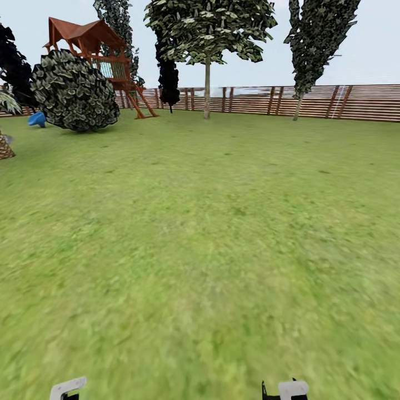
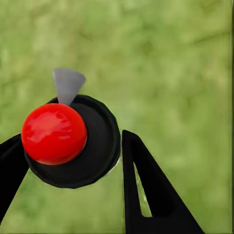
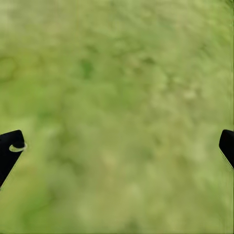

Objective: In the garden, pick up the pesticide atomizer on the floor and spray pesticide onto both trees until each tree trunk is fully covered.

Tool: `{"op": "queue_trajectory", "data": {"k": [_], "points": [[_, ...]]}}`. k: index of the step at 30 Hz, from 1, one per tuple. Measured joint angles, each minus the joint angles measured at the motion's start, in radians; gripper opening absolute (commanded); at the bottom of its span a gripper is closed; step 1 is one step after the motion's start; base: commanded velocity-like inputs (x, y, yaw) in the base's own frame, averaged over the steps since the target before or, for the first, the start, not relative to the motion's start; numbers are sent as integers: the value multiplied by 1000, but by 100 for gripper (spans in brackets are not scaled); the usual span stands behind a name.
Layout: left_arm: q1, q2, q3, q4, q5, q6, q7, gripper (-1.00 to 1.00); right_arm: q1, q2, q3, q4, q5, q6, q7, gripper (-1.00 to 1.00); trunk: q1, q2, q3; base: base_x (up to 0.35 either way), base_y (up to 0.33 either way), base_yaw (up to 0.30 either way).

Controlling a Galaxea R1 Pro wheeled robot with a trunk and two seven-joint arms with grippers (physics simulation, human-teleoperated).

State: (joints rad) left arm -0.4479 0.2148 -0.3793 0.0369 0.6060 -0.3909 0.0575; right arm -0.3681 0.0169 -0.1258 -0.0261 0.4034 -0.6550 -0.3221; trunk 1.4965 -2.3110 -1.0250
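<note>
Head view: wide lawn (image 1: 200, 250), slat fence (image 1: 311, 103) at far edge, thin-trunked tree (image 1: 207, 83) by fence, round bush (image 1: 74, 91) and wooden playhouse (image 1: 105, 50) far left.
Left wrist view: left tool (image 2: 73, 161) fingers closed around black round object with red ball (image 2: 53, 133); atomizer not identifiable.
Right wrist view: right tool (image 3: 117, 146) wide open, empty, over grass.

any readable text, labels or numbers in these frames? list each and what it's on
None. No text, label, brand or number shows on the fence, the playhouse, the lawn or the red ball on its black disc at the left tool. The right tool carries no marking either.
</note>
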Motion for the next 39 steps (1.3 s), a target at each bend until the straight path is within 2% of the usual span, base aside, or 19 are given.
{"op": "queue_trajectory", "data": {"k": [15, 24, 39], "points": [[3, 0, 0, 0, 0, 0, 0, -100, 0, 0, 0, 1, 0, 0, 0, 100, 0, 0, 0, 340, 0, -1], [3, 0, 0, 0, 0, 0, 0, -100, 2, -4, 0, 0, 0, 0, 0, 100, 0, 0, 0, 340, 0, -194], [3, 1, 0, 0, 0, 0, 0, -100, 2, 0, 0, 0, 0, 0, 0, 100, 0, 0, 0, 340, 0, -10]]}}
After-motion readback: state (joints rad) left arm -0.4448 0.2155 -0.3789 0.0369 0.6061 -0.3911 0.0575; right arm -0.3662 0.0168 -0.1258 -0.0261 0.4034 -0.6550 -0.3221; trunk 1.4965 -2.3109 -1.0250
